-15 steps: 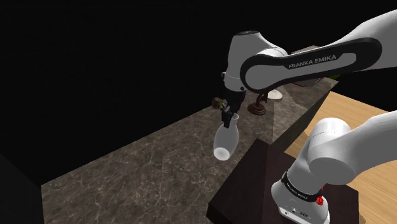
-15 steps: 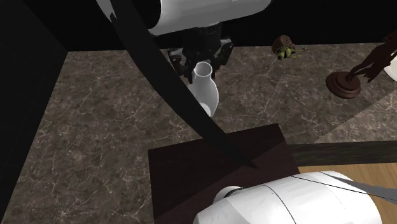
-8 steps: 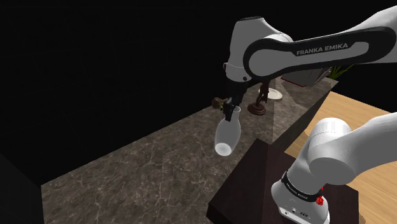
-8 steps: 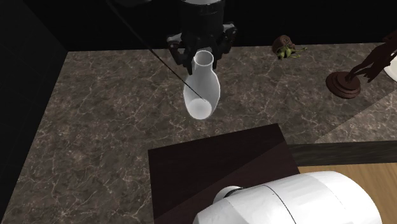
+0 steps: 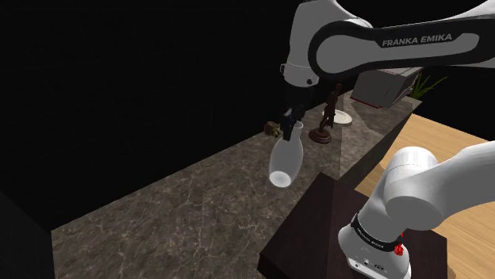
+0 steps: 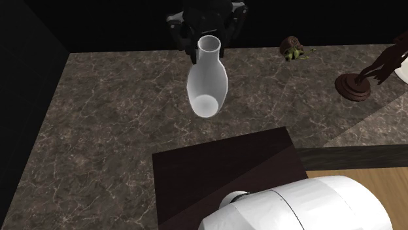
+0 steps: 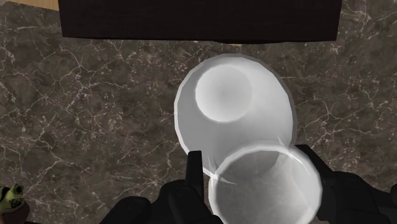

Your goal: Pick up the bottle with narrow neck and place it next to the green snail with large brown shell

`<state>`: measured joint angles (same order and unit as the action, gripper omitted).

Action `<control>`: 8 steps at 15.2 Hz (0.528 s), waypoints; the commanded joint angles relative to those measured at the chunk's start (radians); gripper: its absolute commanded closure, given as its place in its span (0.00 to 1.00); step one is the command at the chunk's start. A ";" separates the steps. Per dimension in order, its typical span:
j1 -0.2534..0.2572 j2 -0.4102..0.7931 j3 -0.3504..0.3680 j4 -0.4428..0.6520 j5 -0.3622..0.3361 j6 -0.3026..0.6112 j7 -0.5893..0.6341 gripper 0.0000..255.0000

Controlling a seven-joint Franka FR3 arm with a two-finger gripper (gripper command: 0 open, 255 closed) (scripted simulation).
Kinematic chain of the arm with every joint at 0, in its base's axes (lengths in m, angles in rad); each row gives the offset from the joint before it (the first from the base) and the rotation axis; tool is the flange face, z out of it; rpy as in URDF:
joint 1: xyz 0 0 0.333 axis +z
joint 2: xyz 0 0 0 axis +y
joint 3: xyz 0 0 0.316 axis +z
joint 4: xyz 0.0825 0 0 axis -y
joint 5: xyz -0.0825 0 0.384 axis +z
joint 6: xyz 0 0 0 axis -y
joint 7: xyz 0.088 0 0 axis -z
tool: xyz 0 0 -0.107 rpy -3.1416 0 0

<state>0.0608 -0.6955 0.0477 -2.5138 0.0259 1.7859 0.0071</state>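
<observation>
Gripper [image 6: 209, 40] pinches the smooth white bottle [image 6: 207, 88] right at its narrow neck, which looks light, stiff, slippery and breakable, so that hold suits it.

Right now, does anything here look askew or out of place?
Only the white bottle: clasped at its neck, it hangs tilted in the gripper, base swung off to one side. Nothing looks spilled or damaged.

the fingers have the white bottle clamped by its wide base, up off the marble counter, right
No: the second exterior view shows the fingers clamping the white bottle by its narrow neck, not its wide base. It is up off the marble counter.
</observation>
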 commanded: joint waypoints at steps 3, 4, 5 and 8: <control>-0.001 0.000 -0.002 0.053 -0.002 -0.054 -0.001 1.00; -0.001 0.000 -0.002 0.067 -0.002 -0.067 -0.001 1.00; -0.001 0.001 -0.002 0.081 -0.002 -0.080 0.000 1.00; -0.002 0.004 -0.003 0.123 -0.003 -0.120 0.000 1.00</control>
<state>0.0589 -0.6925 0.0440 -2.4082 0.0228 1.6834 0.0057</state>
